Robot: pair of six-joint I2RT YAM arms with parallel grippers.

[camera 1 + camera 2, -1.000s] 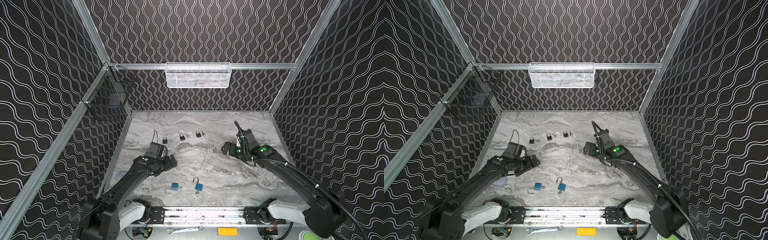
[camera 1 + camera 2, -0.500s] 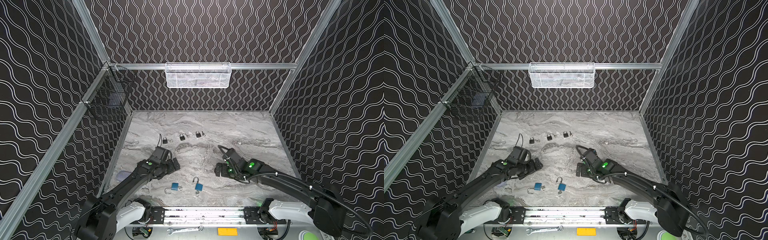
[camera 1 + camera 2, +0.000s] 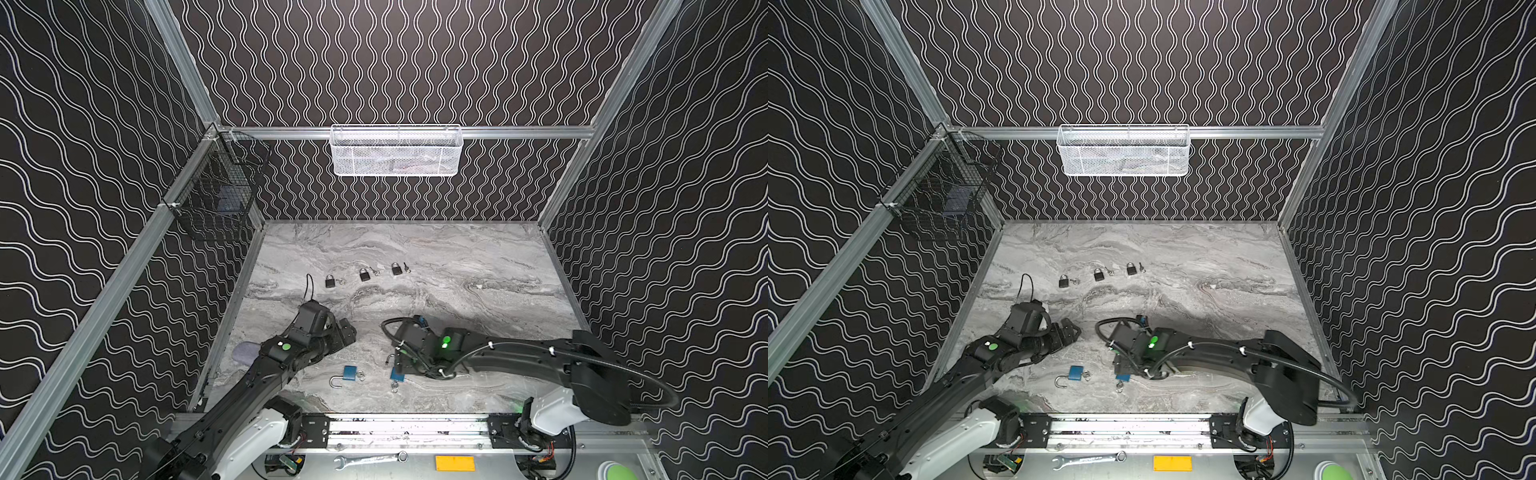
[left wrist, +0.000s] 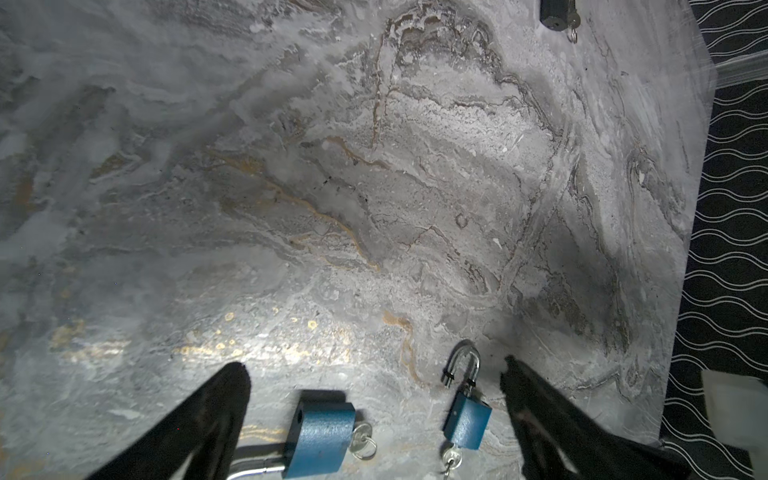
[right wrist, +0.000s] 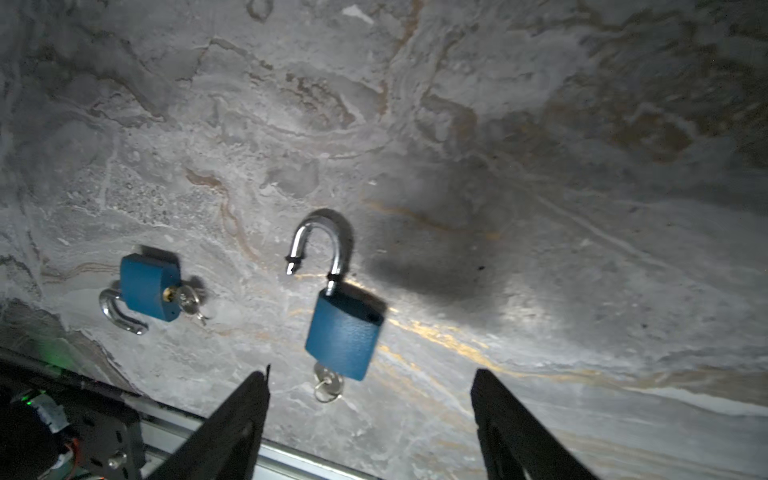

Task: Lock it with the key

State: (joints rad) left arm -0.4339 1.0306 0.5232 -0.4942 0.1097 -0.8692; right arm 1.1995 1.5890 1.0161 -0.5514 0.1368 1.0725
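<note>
Padlock of blue painted metal (image 5: 343,332), with its steel shackle (image 5: 328,241) swung open and a small silver key (image 5: 328,384) seated in its base, is seen lying flat on the grey marble-patterned tabletop (image 3: 457,282), near the front edge. It is framed from above by the right gripper (image 5: 369,376), whose black fingers are spread apart to either side of the body. Nothing is held, and no contact is shown. A second blue padlock (image 5: 149,286), likewise open and keyed, lies just beside it, toward the left arm. The left gripper (image 4: 372,365) is held wide open and empty above the table near both locks. Three small black padlocks (image 3: 364,274) are lined up further back, well apart.

Several failures are judged possible. If the fingers are closed near the key end, the key could be knocked or the lock pivoted out of the grasp. The smooth body could be pushed along the table instead of being gripped. The shackle's free leg appears turned off its hole, so pressing without alignment could jam it.
</note>
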